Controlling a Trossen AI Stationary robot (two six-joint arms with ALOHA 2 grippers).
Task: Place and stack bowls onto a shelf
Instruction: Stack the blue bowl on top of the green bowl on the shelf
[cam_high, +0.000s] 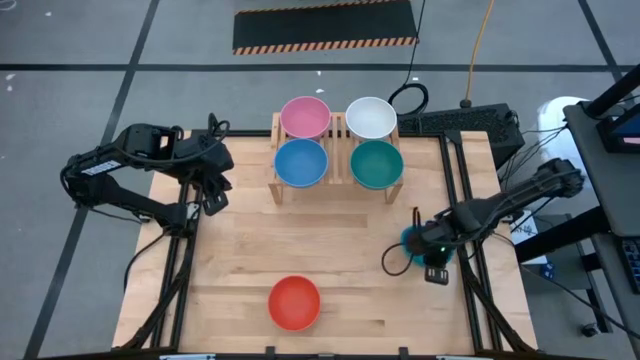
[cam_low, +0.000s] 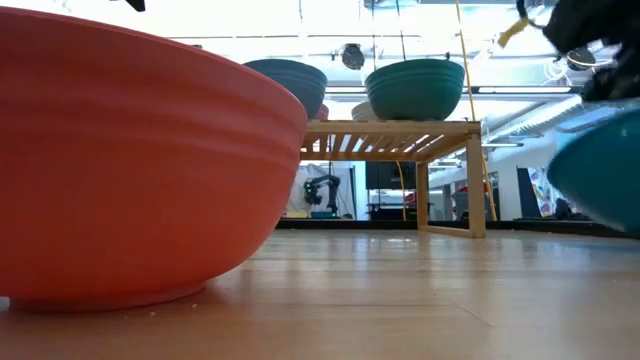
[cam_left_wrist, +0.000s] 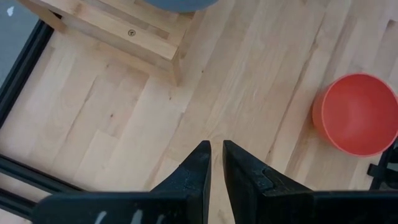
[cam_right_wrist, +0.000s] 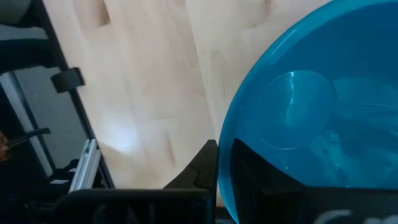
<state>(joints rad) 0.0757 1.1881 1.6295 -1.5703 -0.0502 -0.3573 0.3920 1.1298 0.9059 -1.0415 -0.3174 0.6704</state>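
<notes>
Four bowls sit on the slatted wooden shelf (cam_high: 338, 150) at the table's far side: pink (cam_high: 304, 117), white (cam_high: 371, 117), blue (cam_high: 301, 163) and green (cam_high: 377, 165). A red bowl (cam_high: 295, 302) rests on its base near the table's near edge. My right gripper (cam_high: 425, 248) is at the table's right side, shut on a teal-blue bowl (cam_right_wrist: 311, 106) that the arm mostly hides in the high view. My left gripper (cam_left_wrist: 216, 152) is slightly open and empty above the table, left of the shelf. My right gripper holds the teal-blue bowl by its rim (cam_right_wrist: 222, 163), one finger (cam_right_wrist: 200, 171) outside the wall and the other inside the hollow. The bowl (cam_low: 600, 170) is tilted and lifted clear of the table.
Bare tabletop (cam_high: 300, 235) lies between the shelf and the red bowl. Black frame rails (cam_high: 465, 200) run along the table's left and right edges. A black cable loop (cam_high: 395, 262) lies beside the right gripper.
</notes>
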